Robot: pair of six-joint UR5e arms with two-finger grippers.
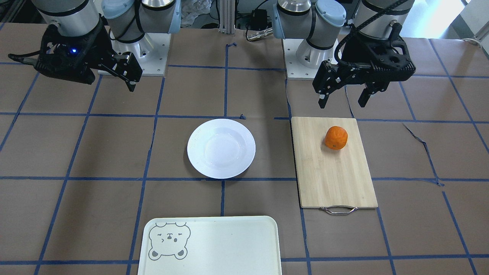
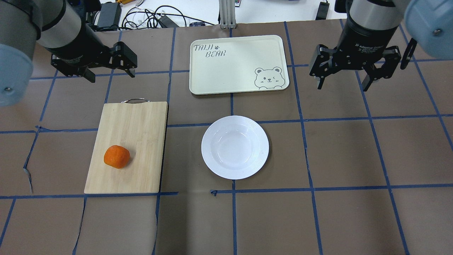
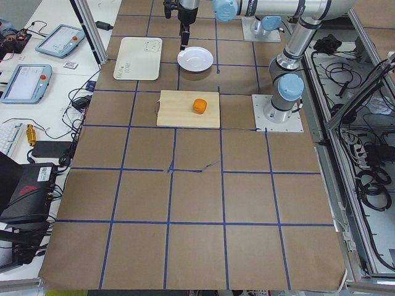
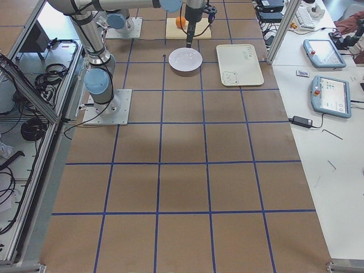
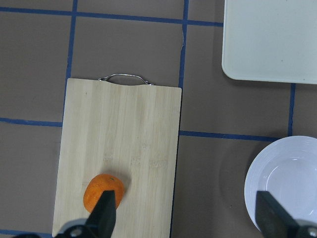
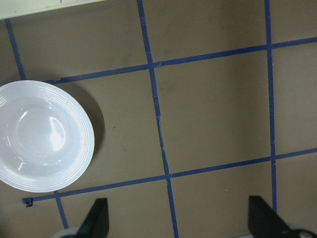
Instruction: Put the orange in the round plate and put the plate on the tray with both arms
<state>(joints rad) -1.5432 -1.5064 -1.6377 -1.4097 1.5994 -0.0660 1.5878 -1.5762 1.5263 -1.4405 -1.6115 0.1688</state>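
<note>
The orange lies on a bamboo cutting board at the robot's left; it also shows in the front view and the left wrist view. The white round plate sits empty in the middle of the table. The cream tray with the bear face lies beyond the plate, bare. My left gripper hangs open above the table, near the board. My right gripper hangs open off to the plate's right, holding nothing.
The board's metal handle points toward the far side. Brown paper with blue tape lines covers the table. Cables and boxes lie behind the far edge. Tablets and a keyboard sit on side benches.
</note>
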